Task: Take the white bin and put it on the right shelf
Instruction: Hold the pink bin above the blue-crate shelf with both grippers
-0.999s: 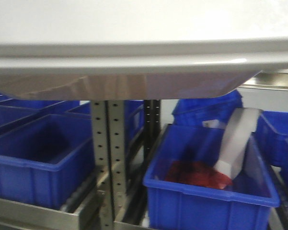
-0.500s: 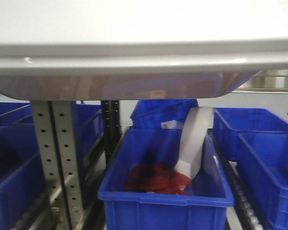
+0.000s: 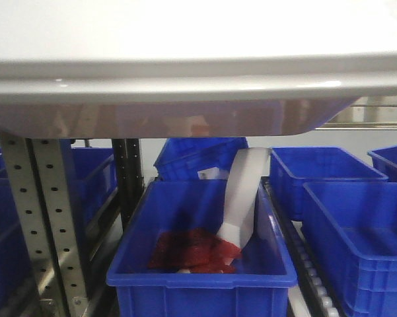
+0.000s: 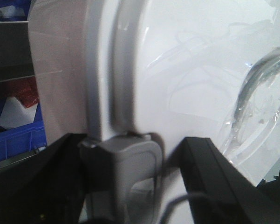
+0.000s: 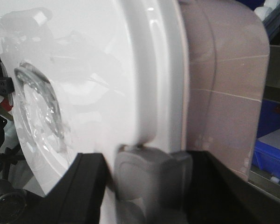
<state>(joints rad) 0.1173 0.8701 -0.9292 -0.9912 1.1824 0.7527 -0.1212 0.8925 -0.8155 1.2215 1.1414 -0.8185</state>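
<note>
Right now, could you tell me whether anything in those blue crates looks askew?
Yes: in the nearest blue plastic crate, a white strip-like object leans tilted over the rim, above crumpled red material.
</note>
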